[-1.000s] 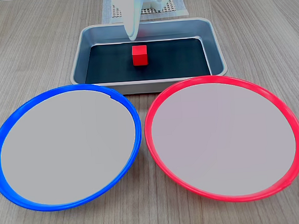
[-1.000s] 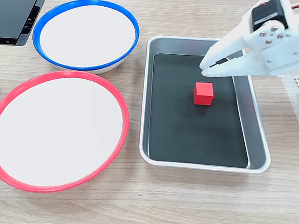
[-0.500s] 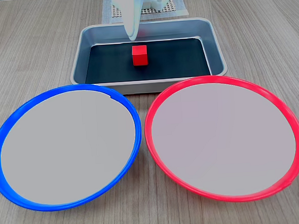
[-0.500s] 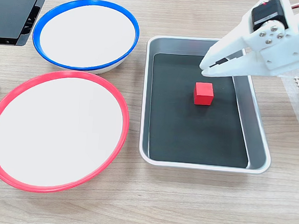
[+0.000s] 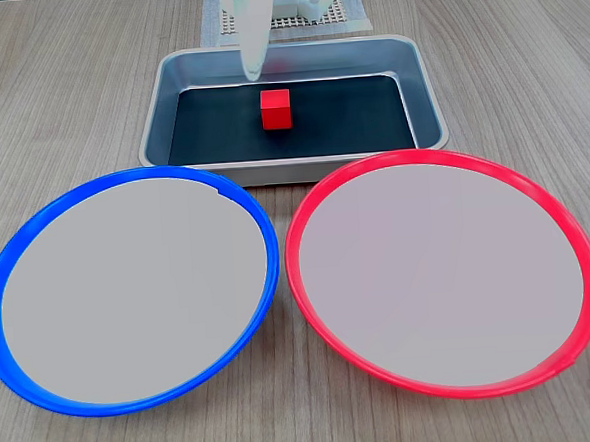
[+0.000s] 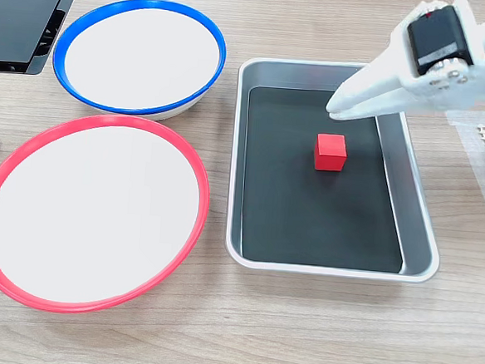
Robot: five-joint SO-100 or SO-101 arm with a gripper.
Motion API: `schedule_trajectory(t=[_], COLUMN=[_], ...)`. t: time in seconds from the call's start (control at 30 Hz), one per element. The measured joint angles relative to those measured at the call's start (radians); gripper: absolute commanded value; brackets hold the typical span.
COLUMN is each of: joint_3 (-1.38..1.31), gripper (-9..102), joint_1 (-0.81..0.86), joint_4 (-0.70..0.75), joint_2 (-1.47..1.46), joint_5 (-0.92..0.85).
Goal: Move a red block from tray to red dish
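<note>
The red block (image 6: 330, 151) sits mid-tray (image 6: 419, 211) on the black floor, just beyond and below the gripper (image 6: 335, 109), whose fingers look pressed together, holding nothing, above the tray's far end.

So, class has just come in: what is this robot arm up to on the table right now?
A white robot arm's gripper hangs over the metal tray, its fingers pointing down near the red block, which sits untouched on the tray's black bottom. Nothing is gripped. The red dish and the blue-rimmed dish beside it both hold nothing.
</note>
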Motion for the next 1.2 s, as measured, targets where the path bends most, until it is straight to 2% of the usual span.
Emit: schedule_trajectory(t=[0.03, 0.17, 0.27, 0.47, 0.6, 0.67, 0.73, 0.8, 1.0, 1.2], joint_3=[-0.020, -0.137, -0.262, -0.595, -0.776, -0.833, -0.890, -0.916, -0.931, -0.910], gripper=[0, 0, 1, 12, 21, 26, 22, 20, 27, 24], joint_1=[0.026, 0.041, 0.000, -0.106, -0.127, -0.115, -0.101, -0.072, -0.014, -0.021], joint_4=[0.003, 0.044, 0.100, 0.302, 0.353, 0.359, 0.368, 0.367, 0.367, 0.397], joint_2=[-0.002, -0.087, -0.227, -0.634, -0.904, -0.985, -1.141, -1.213, -1.348, -1.427], joint_5=[-0.166, -0.485, -0.534, -0.701, -0.698, -0.667, -0.555, -0.420, 0.101, 0.296])
